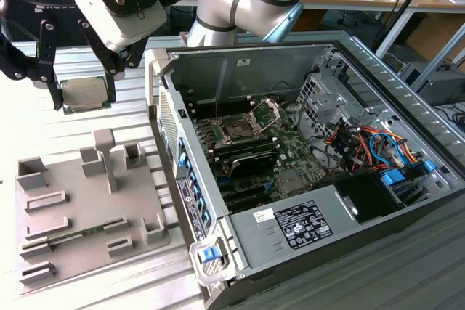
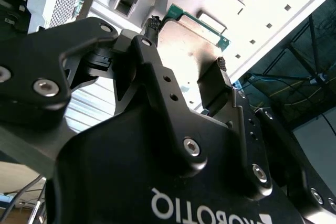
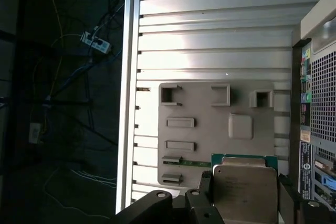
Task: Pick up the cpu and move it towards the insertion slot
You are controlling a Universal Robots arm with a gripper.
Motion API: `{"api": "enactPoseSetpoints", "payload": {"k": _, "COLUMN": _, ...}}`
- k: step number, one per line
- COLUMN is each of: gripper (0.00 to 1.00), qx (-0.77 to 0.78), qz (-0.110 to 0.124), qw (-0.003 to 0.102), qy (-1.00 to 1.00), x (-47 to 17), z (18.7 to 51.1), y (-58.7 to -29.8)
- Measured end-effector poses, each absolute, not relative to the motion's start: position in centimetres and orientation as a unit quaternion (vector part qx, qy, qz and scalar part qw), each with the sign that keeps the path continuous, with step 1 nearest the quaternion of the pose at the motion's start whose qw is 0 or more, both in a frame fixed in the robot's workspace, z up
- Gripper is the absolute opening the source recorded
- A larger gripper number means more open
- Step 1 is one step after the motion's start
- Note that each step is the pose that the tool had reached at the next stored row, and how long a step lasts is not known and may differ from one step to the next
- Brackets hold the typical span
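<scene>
Half done: pincer (image 1: 83, 101) clenched on cpu (image 1: 86, 92), chip hanging over tabletop (image 1: 22, 125), beyond grey tray (image 1: 73, 208). Insertion slot (image 1: 243, 127) inside open case (image 1: 247, 49), well apart toward exterior view's right; that gap not yet covered.

ribbed metal table (image 1: 145, 284), grey plastic tray (image 1: 76, 197) and open computer case (image 1: 218, 78) side by side on it

Exterior view bright, even; ribbed pale aluminium tabletop (image 1: 43, 127) nearly washed white. First wrist view: glare band on slats, darkness past table edge. Second wrist view: warm sheen on flat silvery square cpu (image 2: 186, 51).
</scene>
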State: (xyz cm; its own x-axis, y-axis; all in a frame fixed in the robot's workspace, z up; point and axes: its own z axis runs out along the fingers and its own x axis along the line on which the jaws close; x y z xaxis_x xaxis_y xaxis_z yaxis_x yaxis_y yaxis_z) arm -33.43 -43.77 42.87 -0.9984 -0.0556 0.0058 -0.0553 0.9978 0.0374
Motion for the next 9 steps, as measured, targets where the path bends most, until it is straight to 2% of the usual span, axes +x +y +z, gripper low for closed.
{"api": "enactPoseSetpoints", "payload": {"k": 9, "gripper": 0.55, "qx": 0.028, "qz": -0.019, "qw": 0.004, "qy": -0.999, "x": -32.5, "z": 42.86, "y": -43.76}}
